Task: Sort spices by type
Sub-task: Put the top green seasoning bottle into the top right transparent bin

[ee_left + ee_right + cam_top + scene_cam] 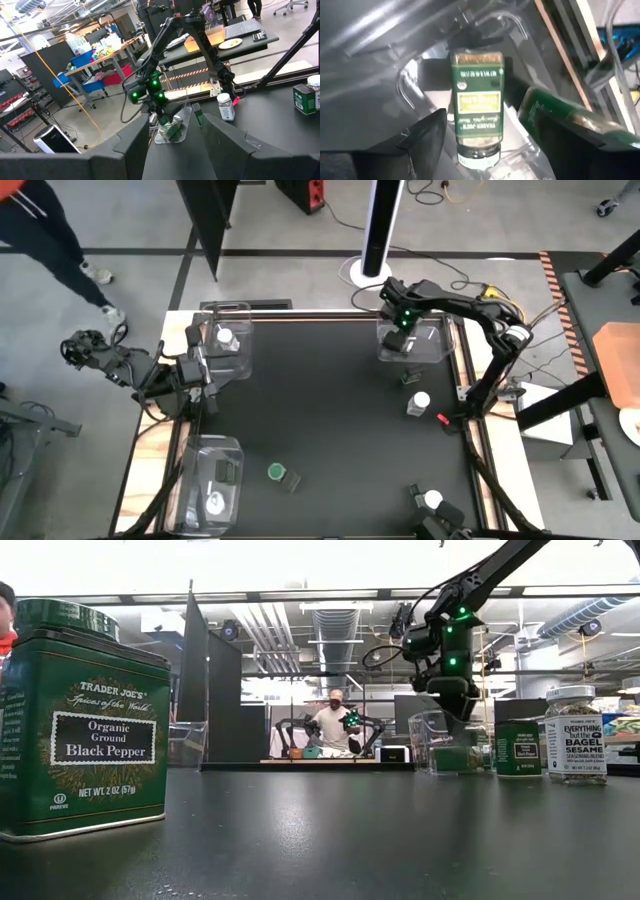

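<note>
The right gripper point(480, 145) hangs open over the clear tray point(440, 345), a green-labelled spice jar point(476, 107) lying inside, seemingly freed. Best to rise straight, clearing the tray's wall. The left gripper point(175, 150) waits open, well apart.

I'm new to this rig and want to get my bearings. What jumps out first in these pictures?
The right gripper, green lights glowing, hangs over the clear tray at the table's far right corner, open, with a green-labelled spice jar lying in the tray below it. In the low view, a green black pepper tin looms large in front. The left gripper waits by the far left tray.
</note>
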### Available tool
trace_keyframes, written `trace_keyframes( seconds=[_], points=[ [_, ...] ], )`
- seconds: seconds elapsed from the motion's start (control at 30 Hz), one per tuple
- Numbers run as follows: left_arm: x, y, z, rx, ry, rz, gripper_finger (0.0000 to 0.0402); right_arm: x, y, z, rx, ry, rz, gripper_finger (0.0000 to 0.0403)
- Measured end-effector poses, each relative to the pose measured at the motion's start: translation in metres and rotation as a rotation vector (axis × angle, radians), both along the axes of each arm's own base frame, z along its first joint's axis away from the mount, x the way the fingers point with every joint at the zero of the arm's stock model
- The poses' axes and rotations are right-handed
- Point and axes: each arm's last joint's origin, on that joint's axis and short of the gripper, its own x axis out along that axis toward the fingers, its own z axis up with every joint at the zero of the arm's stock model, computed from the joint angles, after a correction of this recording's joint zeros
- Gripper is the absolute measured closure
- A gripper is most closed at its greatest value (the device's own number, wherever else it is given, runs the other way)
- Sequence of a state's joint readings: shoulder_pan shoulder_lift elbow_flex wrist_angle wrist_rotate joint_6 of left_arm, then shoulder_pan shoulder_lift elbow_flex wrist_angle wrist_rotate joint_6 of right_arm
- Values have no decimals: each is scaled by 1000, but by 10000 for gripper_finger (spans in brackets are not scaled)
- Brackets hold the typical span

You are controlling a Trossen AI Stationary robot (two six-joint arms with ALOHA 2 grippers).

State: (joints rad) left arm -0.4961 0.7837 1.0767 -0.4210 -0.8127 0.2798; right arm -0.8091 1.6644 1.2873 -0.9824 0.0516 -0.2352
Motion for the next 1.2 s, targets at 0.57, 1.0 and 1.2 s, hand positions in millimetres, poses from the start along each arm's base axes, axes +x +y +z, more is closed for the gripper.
trace_keyframes(
  seconds=[0.57, 1.0, 1.2],
  points=[
    [0, 0, 0, 1, 1, 0, 236, 18, 1, -23, -1, 43, 41, 94],
    [0, 0, 0, 2, 3, 0, 236, 24, -5, -37, 5, 64, 80, 114],
    [0, 0, 0, 9, 6, 0, 236, 27, -9, -31, -20, 62, 159, 143]
  ],
)
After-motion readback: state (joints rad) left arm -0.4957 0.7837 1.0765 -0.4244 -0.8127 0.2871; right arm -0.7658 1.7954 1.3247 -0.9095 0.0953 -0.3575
